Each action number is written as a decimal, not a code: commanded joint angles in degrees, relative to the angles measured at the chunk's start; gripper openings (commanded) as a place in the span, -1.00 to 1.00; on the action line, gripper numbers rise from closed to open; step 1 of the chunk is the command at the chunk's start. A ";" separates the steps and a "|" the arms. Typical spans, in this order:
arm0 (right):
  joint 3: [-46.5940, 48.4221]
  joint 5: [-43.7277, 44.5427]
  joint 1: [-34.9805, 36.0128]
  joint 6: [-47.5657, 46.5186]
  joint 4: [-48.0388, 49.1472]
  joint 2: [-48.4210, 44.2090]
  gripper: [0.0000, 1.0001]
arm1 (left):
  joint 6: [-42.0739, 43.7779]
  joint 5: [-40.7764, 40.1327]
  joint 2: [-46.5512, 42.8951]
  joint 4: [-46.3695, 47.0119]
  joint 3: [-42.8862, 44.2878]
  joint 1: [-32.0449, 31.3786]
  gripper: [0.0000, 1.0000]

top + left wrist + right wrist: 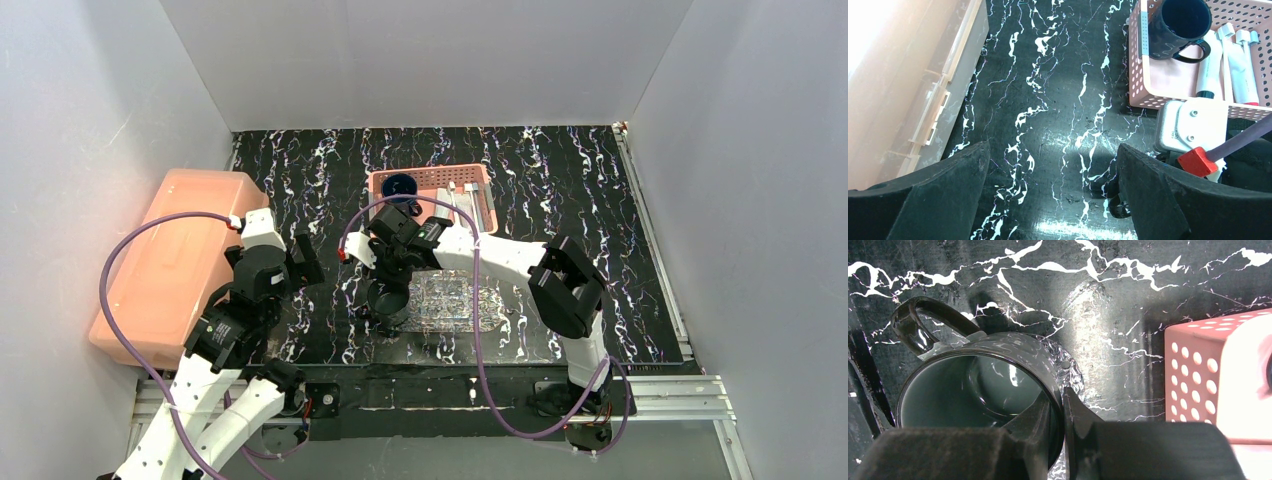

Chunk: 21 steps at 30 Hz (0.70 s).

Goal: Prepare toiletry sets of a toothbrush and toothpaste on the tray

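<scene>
1. Top external view showed the right arm reaching from 4 o'clock to the middle of the table [1048, 100], with its wrist bent downward.
2. The right claw [1057, 412] was barely parted and pinched the rim of a black mug [973, 390], one finger inside and one outside, at the 9 o'clock end of the tray [460, 300].
3. The left arm was folded at 8 o'clock. The left claw [1053, 155] was spread wide above the table and held nothing.
4. The toothbrush [1226, 60] lay in the pink basket [1138, 75], at 12 o'clock from the tray.

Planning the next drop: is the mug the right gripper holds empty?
Empty. The right wrist view shows the mug's bare inner wall and floor; only the right gripper has a finger inside.
</scene>
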 commanded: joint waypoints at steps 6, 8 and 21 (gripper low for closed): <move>0.06 -0.38 -0.54 1.70 2.41 -0.57 -0.96 | -0.20 -0.50 0.48 -0.52 -0.42 0.40 0.97; 0.02 -0.30 -0.63 1.80 2.36 -0.66 -0.92 | -0.20 -0.43 0.60 -0.52 -0.37 0.44 0.97; -0.31 0.05 -1.67 2.16 1.98 -1.66 -0.97 | -0.20 -0.05 1.13 -0.35 -0.35 0.53 0.97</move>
